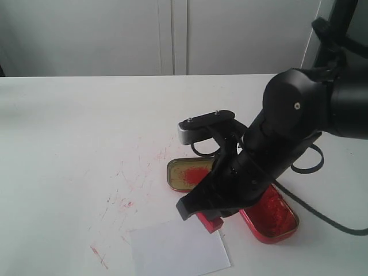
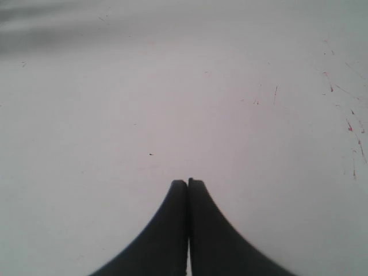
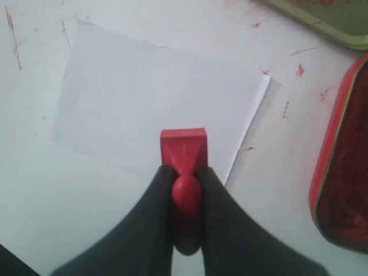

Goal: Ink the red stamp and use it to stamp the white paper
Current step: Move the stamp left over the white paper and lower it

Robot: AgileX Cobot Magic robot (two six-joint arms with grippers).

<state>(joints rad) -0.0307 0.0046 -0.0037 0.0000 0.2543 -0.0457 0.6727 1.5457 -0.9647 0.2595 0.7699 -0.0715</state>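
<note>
While my right gripper (image 3: 185,169) clamps the red stamp (image 3: 184,144) over the white paper's (image 3: 144,98) edge, I see no print | inking probably done, pressing pending | left gripper (image 2: 188,183) closed, empty.

Small red plastic stamp (image 3: 184,146), square block base and short knobbed handle, is base-down with the handle pinched in the right gripper (image 3: 185,175). It sits at the edge of the plain white rectangular paper sheet (image 3: 149,98), which lies flat and blank. Can't tell if they're touching.
</note>
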